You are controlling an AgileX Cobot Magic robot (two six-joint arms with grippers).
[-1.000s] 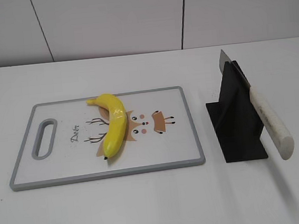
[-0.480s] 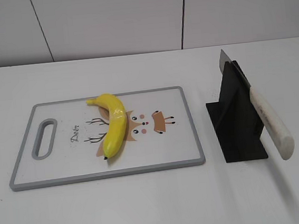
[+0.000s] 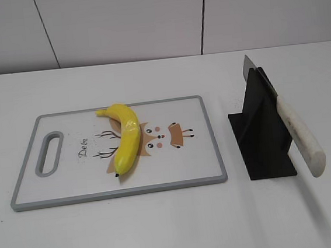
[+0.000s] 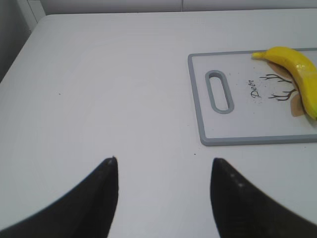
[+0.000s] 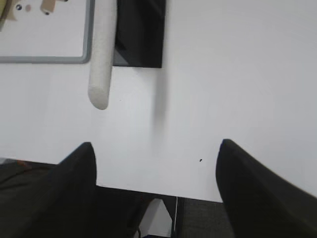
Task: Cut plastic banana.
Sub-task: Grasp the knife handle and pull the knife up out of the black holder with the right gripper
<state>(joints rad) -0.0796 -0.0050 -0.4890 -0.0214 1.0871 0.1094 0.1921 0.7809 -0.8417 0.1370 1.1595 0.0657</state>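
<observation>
Plastic banana [image 3: 126,138] on cutting board [image 3: 198,156], left of the deer print.
Long axis near-far; dark tip nearest camera, stem far. Left gripper [image 4: 163,171] and right gripper [image 5: 156,151] spread wide, holding nothing.

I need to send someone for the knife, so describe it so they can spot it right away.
Right of the grey-rimmed cutting board stands a black holder. The knife rests slanted in it, its white handle sticking out towards the table's front edge; it is the only white-handled thing there.
</observation>
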